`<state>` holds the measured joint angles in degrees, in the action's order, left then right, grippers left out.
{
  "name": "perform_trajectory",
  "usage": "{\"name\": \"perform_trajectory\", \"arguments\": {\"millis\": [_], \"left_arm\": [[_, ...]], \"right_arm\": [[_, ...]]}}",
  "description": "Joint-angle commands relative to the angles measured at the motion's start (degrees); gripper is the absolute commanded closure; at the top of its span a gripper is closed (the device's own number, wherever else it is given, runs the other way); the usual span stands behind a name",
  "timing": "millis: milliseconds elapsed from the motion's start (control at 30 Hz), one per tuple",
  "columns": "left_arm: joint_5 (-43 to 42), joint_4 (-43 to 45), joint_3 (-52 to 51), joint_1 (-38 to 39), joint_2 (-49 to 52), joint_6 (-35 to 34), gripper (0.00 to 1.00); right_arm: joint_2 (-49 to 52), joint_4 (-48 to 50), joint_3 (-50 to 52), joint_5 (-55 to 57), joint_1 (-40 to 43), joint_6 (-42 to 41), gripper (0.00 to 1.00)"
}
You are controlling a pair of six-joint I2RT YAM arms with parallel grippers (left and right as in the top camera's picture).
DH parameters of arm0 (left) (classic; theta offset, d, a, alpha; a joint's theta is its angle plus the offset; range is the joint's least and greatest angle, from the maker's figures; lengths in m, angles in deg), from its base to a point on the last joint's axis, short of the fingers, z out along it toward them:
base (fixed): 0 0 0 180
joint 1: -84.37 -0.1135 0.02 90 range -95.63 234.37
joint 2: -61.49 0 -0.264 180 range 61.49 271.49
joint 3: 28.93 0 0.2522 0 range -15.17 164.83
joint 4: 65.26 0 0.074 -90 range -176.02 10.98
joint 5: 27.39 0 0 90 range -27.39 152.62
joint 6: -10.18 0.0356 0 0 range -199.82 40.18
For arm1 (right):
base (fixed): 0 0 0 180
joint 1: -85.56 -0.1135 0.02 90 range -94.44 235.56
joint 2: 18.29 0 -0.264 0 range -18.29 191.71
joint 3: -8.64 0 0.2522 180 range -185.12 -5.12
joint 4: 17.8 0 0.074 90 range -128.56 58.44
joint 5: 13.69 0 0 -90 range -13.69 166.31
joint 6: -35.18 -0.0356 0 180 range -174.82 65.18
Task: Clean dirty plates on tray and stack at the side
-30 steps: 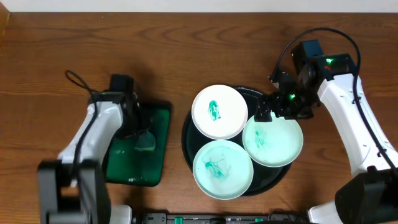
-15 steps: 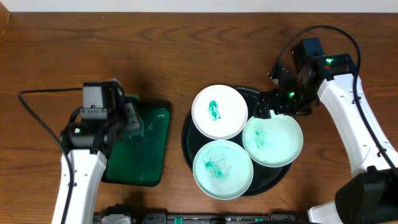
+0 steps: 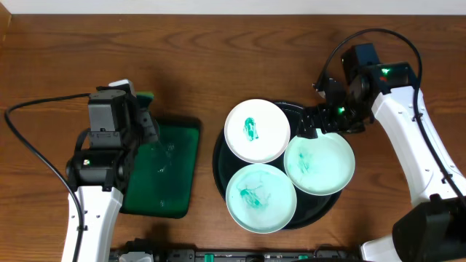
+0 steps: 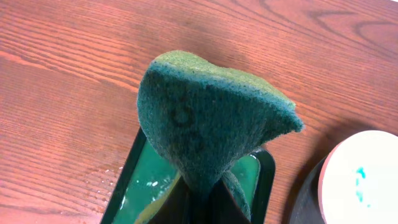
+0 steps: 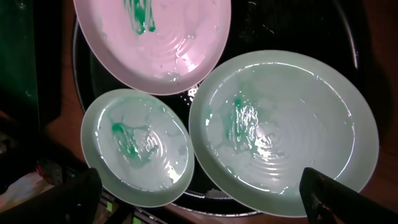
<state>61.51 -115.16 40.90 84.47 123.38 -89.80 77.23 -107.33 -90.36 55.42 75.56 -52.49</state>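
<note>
- Overhead view: We see the left gripper (image 3: 148, 125) raised over the far edge of the green tray (image 3: 175, 182), clamped on a green sponge (image 3: 145, 95). Three smeared plates crowd the black tray (image 3: 218, 164): a far plate (image 3: 256, 131), a near plate (image 3: 261, 196) and a right plate (image 3: 319, 164). The right gripper (image 3: 309, 128) hovers spread and empty-handed at the right plate's far-left rim. The tabletop (image 3: 218, 51) bears no stack yet.
- Left wrist view: The sponge (image 4: 205, 118) is pinched only at its lower end and flares wide above the fingers. Droplets (image 4: 102, 183) speckle the wood just beside the green tray. We judge it may drip on its way across, or twist loose under scrubbing pressure.
- Right wrist view: The fingers stand wide apart with nothing between them, above the plates. The rims lie touching or overlapping, so we judge that a descent could shove the right plate (image 5: 283, 130) into its neighbours. Both arms working over one tray may also collide.
- Against the earlier overhead pictures: The left gripper was down in the green tray a second ago and has since lifted out. The right gripper and the plates have scarcely moved.
</note>
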Motion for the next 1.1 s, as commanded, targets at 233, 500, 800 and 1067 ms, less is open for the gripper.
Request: {"name": "perform_trajectory", "arguments": {"millis": [233,500,800,1067], "left_arm": [[0.5,0.2,0.3,0.0,-0.3,1.1,0.93],[0.3,0.2,0.3,0.0,-0.3,1.2,0.93],[0.3,-0.7,0.3,0.0,-0.3,1.2,0.93],[0.3,-0.9,0.3,0.0,-0.3,1.2,0.93]], "right_arm": [[-0.5,7.9,0.2,-0.6,-1.0,1.2,0.04],[8.3,13.4,1.0,-4.0,-1.9,2.2,0.12],[20.3,20.1,1.0,-6.4,-5.5,3.1,0.16],[21.4,24.1,1.0,-6.3,-6.3,-0.2,0.24]]}}
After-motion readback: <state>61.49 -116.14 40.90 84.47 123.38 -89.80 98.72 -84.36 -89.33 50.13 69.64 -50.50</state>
